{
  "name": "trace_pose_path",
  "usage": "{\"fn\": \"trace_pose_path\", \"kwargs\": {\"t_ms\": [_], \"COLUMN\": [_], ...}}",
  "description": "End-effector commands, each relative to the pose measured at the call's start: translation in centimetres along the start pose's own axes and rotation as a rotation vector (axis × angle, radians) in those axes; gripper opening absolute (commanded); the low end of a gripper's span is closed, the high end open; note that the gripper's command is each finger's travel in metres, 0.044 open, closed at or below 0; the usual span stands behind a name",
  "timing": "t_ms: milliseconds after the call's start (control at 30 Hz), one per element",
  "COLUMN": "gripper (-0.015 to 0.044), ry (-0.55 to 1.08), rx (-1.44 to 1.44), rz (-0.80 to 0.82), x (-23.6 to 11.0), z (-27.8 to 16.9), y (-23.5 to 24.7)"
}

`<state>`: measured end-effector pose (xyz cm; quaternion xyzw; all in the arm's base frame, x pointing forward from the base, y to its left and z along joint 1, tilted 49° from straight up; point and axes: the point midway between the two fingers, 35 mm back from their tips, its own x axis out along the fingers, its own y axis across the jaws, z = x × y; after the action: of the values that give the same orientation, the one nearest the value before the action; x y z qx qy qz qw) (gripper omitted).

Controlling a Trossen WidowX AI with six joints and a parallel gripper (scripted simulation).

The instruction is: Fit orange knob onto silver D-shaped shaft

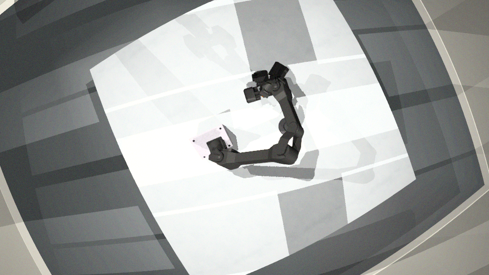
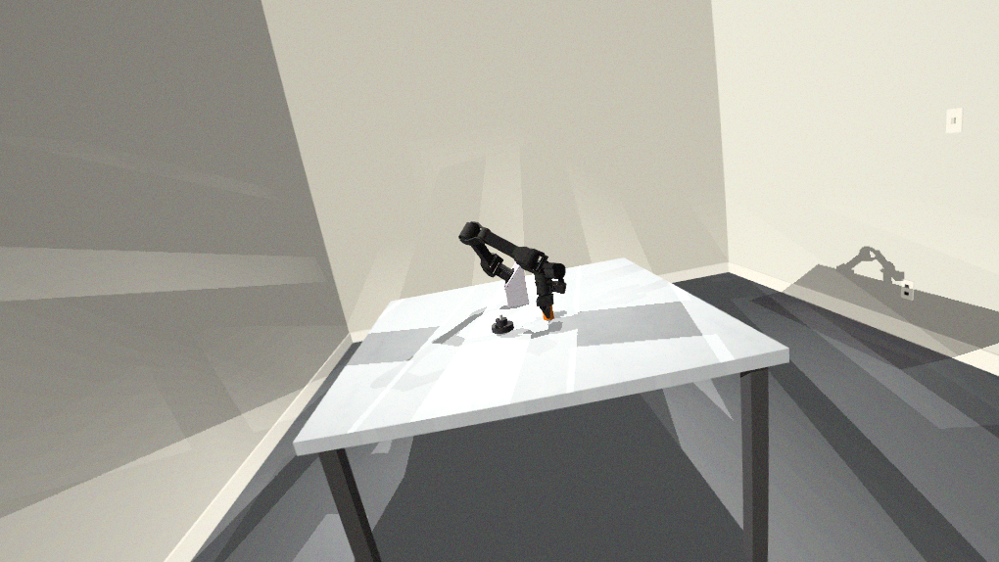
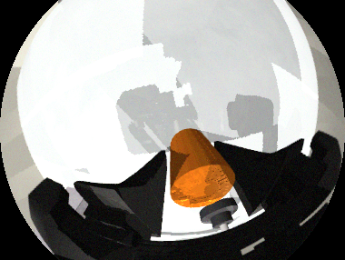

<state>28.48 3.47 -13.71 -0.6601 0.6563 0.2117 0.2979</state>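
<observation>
The orange knob (image 3: 202,182) (image 2: 547,316) stands on the table, with only a sliver of it showing in the top view. My gripper (image 3: 190,146) (image 2: 547,312) points down around it. The fingers are part-way apart, one on each side of the knob, and a narrow strip of table shows between the left finger and the knob. I see the knob's closed top; its underside hole is hidden. The dark round pedestal (image 2: 501,327) (image 3: 218,210) stands close by, left of the knob in the exterior view. Its small silver shaft (image 3: 223,226) points up; its flat side cannot be made out.
A pale pink mounting plate (image 1: 201,138) (image 2: 516,292) stands at the arm's base. The arm's upper links (image 1: 254,156) pass beside the pedestal in the top view. Shadows lie across the white table (image 1: 204,222) (image 2: 453,391).
</observation>
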Motion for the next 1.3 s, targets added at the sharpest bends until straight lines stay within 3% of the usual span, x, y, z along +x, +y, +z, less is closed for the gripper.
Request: {"fn": "trace_pose_path", "kwargs": {"t_ms": [0, 167, 367, 1267], "gripper": [0.0171, 0.0137, 0.0, 0.0], "ry": [0.003, 0.003, 0.0, -0.014], "rx": [-0.004, -0.004, -0.005, -0.014], "rz": [-0.002, -0.002, -0.002, -0.011], "x": [0.1, 0.1, -0.9, -9.4], "z": [0.0, 0.0, 0.1, 0.7], "y": [0.1, 0.1, -0.1, -0.7]}}
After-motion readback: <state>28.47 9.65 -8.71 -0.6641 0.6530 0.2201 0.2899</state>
